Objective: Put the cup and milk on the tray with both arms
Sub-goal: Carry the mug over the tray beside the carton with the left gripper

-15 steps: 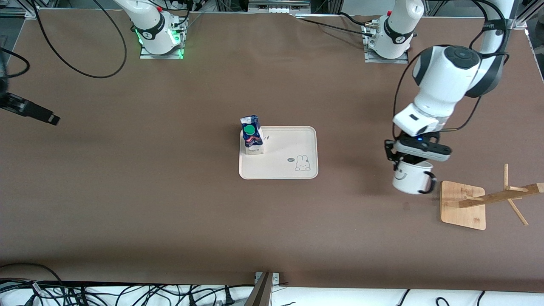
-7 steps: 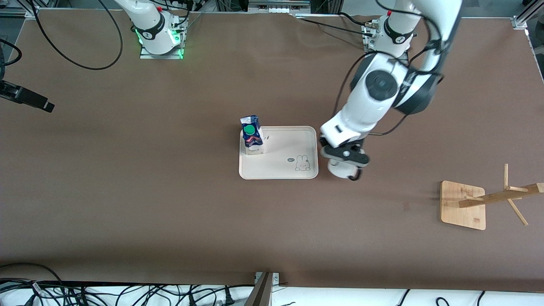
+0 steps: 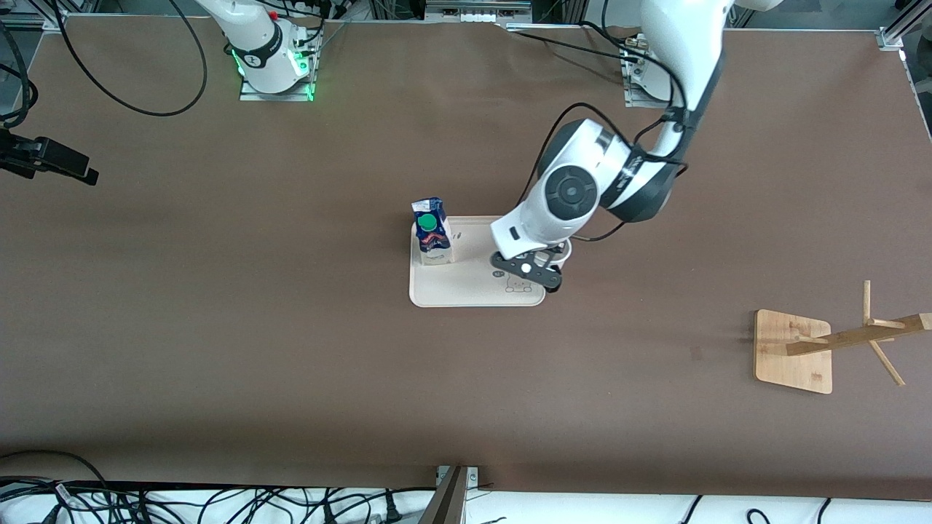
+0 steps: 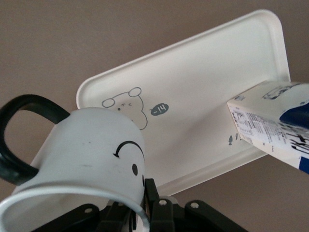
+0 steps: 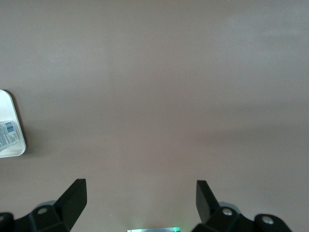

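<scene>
Cup (image 4: 96, 150) hangs clamped by its rim in the left gripper (image 4: 140, 212) over the tray (image 3: 473, 291); milk (image 3: 431, 231) stands there beside it. Right gripper (image 5: 140, 203) waits, fingers apart, over bare table.

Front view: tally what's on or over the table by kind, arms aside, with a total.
Cups: 1, the cup, held over the tray
Cartons: 1, the milk, on the tray
Trays: 1, the tray
Wooden racks: 1, the rack
Total: 4
</scene>
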Motion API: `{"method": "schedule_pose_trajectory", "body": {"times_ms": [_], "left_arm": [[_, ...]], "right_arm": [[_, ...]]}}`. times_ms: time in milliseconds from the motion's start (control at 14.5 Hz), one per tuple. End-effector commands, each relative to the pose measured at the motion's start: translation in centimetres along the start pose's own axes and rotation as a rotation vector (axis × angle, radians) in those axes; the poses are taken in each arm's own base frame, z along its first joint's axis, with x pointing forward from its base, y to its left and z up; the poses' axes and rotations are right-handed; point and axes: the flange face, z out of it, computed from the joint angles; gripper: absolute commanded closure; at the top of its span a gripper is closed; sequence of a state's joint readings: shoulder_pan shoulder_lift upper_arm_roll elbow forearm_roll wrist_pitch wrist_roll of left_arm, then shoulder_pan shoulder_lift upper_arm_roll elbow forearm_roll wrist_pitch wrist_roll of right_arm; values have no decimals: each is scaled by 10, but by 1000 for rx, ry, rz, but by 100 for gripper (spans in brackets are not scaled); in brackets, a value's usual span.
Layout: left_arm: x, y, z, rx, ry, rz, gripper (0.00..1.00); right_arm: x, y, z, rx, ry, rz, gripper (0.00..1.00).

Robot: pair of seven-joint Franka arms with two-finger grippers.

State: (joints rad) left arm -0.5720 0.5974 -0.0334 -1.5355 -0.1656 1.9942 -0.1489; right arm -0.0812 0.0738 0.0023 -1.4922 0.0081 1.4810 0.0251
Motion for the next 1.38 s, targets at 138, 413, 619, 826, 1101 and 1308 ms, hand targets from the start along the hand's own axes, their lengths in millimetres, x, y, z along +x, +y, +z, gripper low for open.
{"method": "schedule_pose_trajectory", "body": {"times_ms": [138, 413, 619, 826, 1101, 1308], "left_arm": [[9, 25, 28, 12, -176, 143, 100], [3, 33, 40, 17, -239, 156, 100], [5, 41, 56, 21, -241, 165, 100], [13, 38, 68, 23, -214, 159, 100], [22, 39, 77, 23, -195, 158, 100], [22, 39, 76, 23, -186, 155, 100]], "right_arm": [[-4, -3, -5, -12, 13, -28, 0], [-3, 0, -2, -13, 8, -25, 0], [-3, 2, -2, -17, 8, -30, 0], [0, 6, 1, -54, 3, -87, 0], [0, 5, 2, -54, -1, -124, 0], [0, 3, 2, -54, -1, -130, 0]]}}
